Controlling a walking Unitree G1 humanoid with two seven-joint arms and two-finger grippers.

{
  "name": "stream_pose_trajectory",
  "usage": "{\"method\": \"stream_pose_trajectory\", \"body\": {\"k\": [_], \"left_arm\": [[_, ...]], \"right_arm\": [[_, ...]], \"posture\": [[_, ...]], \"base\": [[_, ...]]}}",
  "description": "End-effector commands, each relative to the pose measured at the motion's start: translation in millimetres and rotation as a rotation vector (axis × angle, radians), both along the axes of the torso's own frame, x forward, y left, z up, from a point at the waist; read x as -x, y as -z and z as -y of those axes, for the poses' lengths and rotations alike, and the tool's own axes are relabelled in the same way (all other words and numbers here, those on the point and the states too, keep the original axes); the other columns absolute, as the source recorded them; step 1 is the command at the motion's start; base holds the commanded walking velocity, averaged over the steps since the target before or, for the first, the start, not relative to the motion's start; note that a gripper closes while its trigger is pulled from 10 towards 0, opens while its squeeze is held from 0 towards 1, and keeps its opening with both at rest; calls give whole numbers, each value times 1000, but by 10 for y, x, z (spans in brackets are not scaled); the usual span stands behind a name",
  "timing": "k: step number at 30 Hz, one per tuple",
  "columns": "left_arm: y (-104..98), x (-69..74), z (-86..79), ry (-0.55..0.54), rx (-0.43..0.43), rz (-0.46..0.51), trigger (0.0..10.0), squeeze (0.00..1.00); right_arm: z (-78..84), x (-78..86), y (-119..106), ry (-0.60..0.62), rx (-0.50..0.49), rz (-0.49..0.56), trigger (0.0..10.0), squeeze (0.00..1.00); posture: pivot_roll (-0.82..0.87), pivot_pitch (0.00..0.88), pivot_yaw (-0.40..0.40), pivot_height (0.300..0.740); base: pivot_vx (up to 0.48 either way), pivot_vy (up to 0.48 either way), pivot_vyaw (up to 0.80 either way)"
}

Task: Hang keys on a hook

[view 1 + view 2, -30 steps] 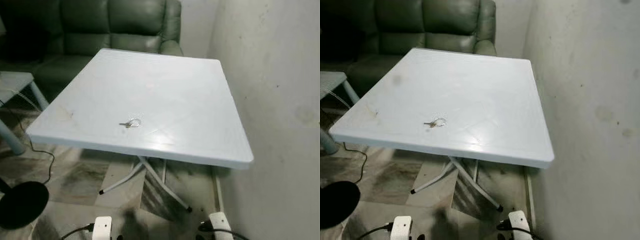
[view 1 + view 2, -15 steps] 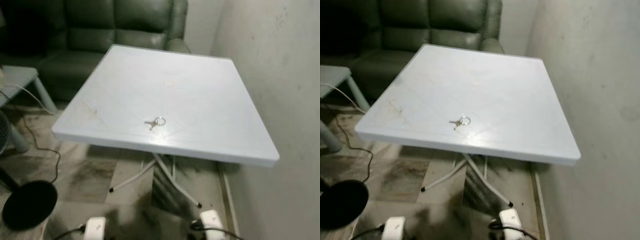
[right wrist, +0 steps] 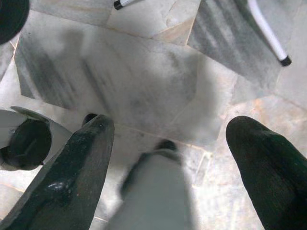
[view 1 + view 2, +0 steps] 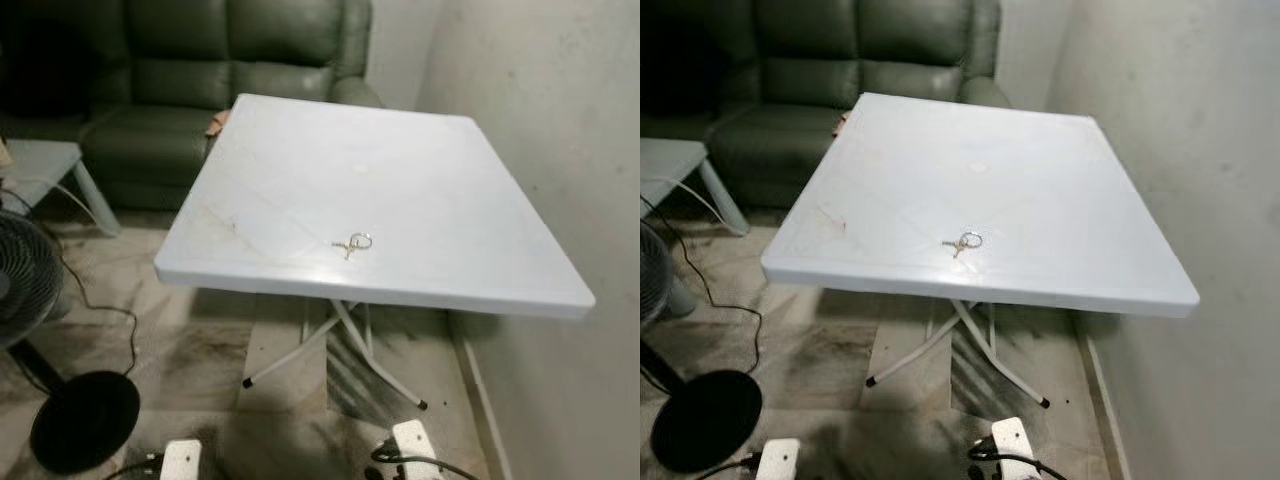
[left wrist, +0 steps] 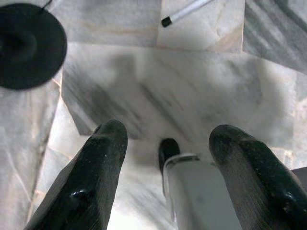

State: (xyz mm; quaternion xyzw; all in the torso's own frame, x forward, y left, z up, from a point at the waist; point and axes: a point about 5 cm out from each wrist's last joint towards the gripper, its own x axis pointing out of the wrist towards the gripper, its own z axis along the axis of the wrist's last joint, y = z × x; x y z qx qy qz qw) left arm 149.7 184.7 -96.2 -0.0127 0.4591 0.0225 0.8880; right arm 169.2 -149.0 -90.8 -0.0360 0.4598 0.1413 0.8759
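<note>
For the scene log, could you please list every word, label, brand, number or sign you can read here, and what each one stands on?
None: no readable text on anything here.
The white table, the keys, the green sofa, the wall and the fan base carry no visible writing.

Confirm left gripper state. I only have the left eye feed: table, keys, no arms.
Observer: Left wrist view has the left gripper open, hanging over the marble floor.
Operator: Right one?
Observer: The right gripper is open too, pointing down at the floor.
Operator: Anything between the fingers?
Observer: Nothing held. The keys lie on the white table near its front edge.
</note>
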Motion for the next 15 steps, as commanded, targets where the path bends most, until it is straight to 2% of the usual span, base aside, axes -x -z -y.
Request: {"method": "stream_pose_trajectory", "body": {"k": [1, 4, 7, 15], "left_arm": [[16, 23, 57, 11, 11, -10, 10000, 0], [15, 21, 55, 11, 10, -9, 10000, 0], [-5, -24, 68, 40, -3, 13, 10000, 0], [-93, -213, 134, 36, 17, 104, 10000, 0]], "right_arm": [[62, 19, 8, 8, 16, -8, 10000, 0], [60, 19, 8, 8, 16, -9, 10000, 0], [59, 16, 7, 7, 16, -8, 10000, 0], [69, -11, -9, -21, 34, 16, 10000, 0]], "posture": [[-91, 0, -44, 740], [-91, 0, -44, 740], [-89, 0, -45, 740], [-87, 1, -50, 740]], "base": [[0, 472, 0], [0, 472, 0], [0, 0, 0], [0, 0, 0]]}}
